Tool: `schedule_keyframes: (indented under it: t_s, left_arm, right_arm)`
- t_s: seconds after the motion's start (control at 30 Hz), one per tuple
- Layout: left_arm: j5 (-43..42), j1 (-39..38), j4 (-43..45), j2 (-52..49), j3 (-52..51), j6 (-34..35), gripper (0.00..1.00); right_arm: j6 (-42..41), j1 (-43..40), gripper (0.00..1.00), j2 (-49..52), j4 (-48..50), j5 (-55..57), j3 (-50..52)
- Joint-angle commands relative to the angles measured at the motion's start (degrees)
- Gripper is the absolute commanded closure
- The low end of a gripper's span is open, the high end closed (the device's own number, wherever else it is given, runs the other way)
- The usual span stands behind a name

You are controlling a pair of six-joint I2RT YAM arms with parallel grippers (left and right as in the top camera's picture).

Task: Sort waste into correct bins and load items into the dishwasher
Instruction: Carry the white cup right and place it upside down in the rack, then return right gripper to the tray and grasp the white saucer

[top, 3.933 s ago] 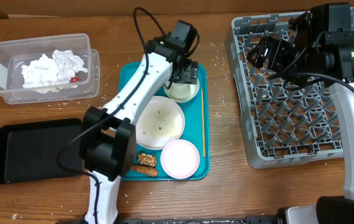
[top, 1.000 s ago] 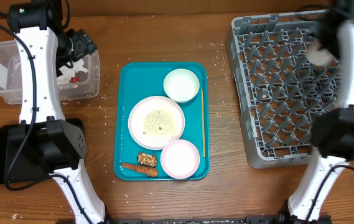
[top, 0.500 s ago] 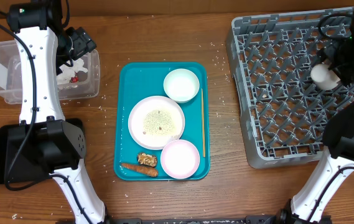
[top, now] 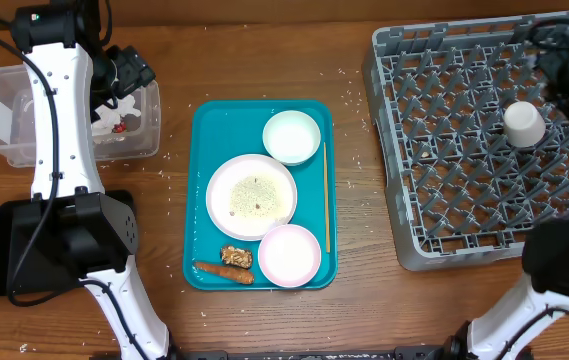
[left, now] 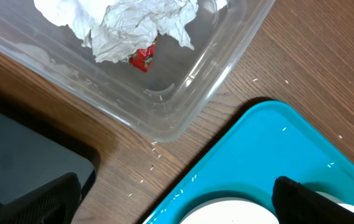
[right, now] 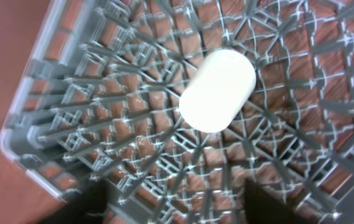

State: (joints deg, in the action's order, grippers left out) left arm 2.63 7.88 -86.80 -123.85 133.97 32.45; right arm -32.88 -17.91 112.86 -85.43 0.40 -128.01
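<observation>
Cup (top: 524, 123) sits in rack (top: 434, 240) near its right wall, right gripper (right: 183, 199) above it, parted and empty. Tub (top: 4, 140) holds tissue (left: 133, 25) and wrapper (left: 141, 59). Left gripper (left: 173, 199) is spread wide with nothing in it, over the tub corner beside the teal tray (top: 204, 180).

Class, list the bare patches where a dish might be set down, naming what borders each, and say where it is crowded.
Bare tabletop runs between the teal tray and the dish rack, and above the tray. The rack's left and lower cells stand free; only the cup sits upper right. Crowded: the tray, filled by plate, two bowls and scraps.
</observation>
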Motion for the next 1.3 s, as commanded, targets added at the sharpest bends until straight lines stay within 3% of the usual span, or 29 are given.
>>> schedule_keyframes:
  t_s: [0.0,0.07,0.6,0.77,1.13,1.27]
  left_arm:
    - [0.7,-0.1,-0.2,1.5,1.2,-1.2,0.00]
    - [0.7,-0.1,-0.3,1.5,1.1,-1.2,0.00]
    - [0.8,0.0,-1.0,1.5,1.1,-1.2,0.00]
    - [1.0,0.0,-1.0,1.5,1.1,-1.2,0.00]
    - [0.9,0.0,-1.1,1.5,1.1,-2.5,0.00]
    - [-0.4,-0.1,-1.4,1.5,1.1,-3.2,0.00]
  right_arm:
    - [1.8,0.0,0.85,0.9,0.2,0.1,0.6]
    - [1.8,0.0,0.96,2.3,0.2,-0.3,1.8]
    - [5.9,-1.5,0.96,8.2,7.8,-0.9,12.6]
    - [5.9,-1.6,0.96,8.9,8.7,6.1,12.6]
    - [5.3,-1.2,0.96,6.3,-0.3,9.8,-0.3]
    - [4.8,-0.4,0.96,3.5,-4.4,3.1,-7.2]
